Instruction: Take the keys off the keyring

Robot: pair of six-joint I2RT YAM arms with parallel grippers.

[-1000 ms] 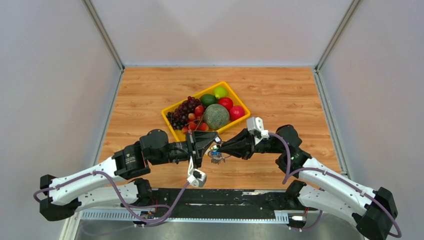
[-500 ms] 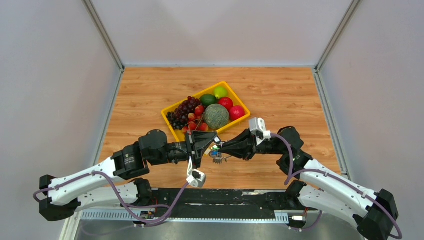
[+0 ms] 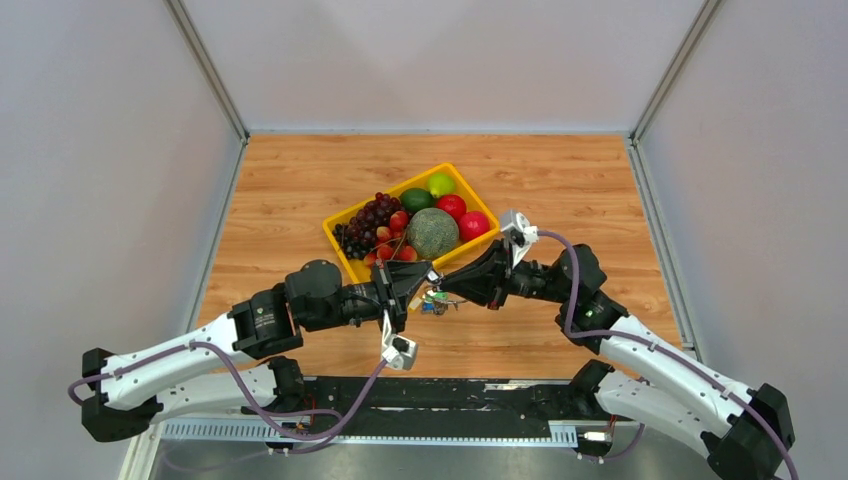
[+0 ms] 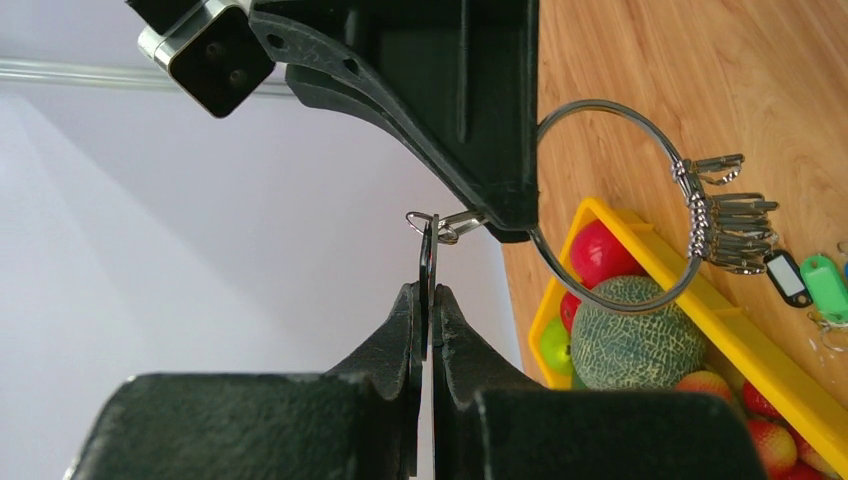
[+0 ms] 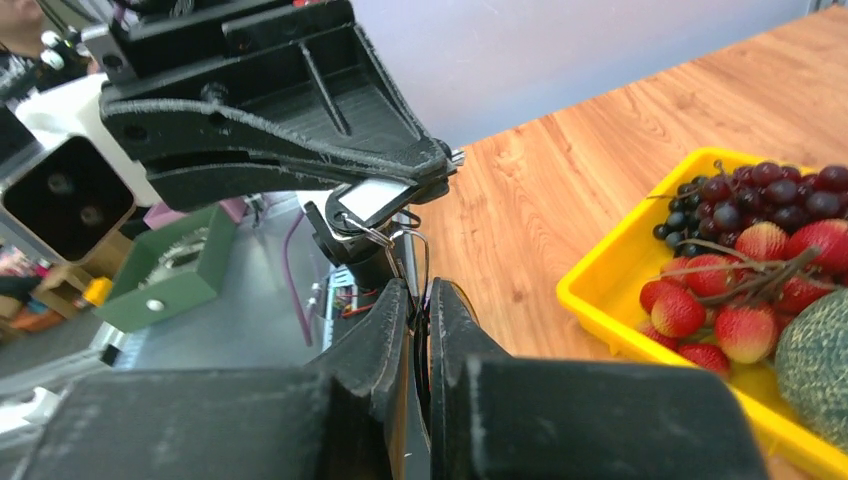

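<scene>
Key bunch: empty metal clips hang stacked together on the keyring, clear above the bench. Several keys are already off and lie on the bench. A green tag shows among them.
Left fingers: narrow, pinched on the edge of the held key's tag, a flat black piece with a white label, set apart from the bunch. A small link joins it towards the keyring.
Right fingers: narrow, pinched on the keyring wire, tip to tip with the left fingers.
Step, as judged: working the held key's link off the wire, with the task well under way.
Risk, slip: both grips rest on very thin pieces. A twist or sideways pull could turn the wire or the tag out of the pinch, and the whole set would drop to the bench.
Risk, contact: the two sets of fingers stand very close, so a small misaligned move could knock one grip loose.
Risk, jam: the loose bunch may swing or slide round the wire towards the link and block it.
Tray: the yellow tray of fruit lies just beyond. A set flicked that way could land among the fruit, where it would be hard to grasp again.
</scene>
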